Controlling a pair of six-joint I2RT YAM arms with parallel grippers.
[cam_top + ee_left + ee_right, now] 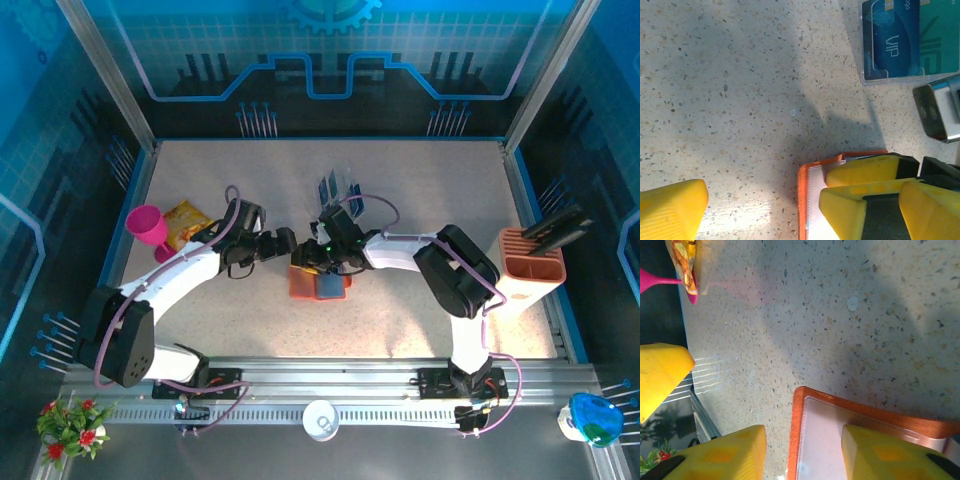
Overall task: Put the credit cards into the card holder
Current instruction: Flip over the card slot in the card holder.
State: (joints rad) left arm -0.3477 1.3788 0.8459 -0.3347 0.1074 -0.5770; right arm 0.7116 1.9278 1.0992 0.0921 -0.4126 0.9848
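On speckled table [430, 200] | orange card holder [865, 412], clear pocket [820, 440] | left jaws wide; right jaws half-open

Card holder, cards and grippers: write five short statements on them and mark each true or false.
1. The card holder lies flat on the table. True.
2. The clear rack is empty. False: credit cards stand in it.
3. The left gripper is shut. False: it is open wide.
4. One finger of the right gripper is over the card holder. True.
5. The pink cup is by the table's right edge. False: it is by the left edge.
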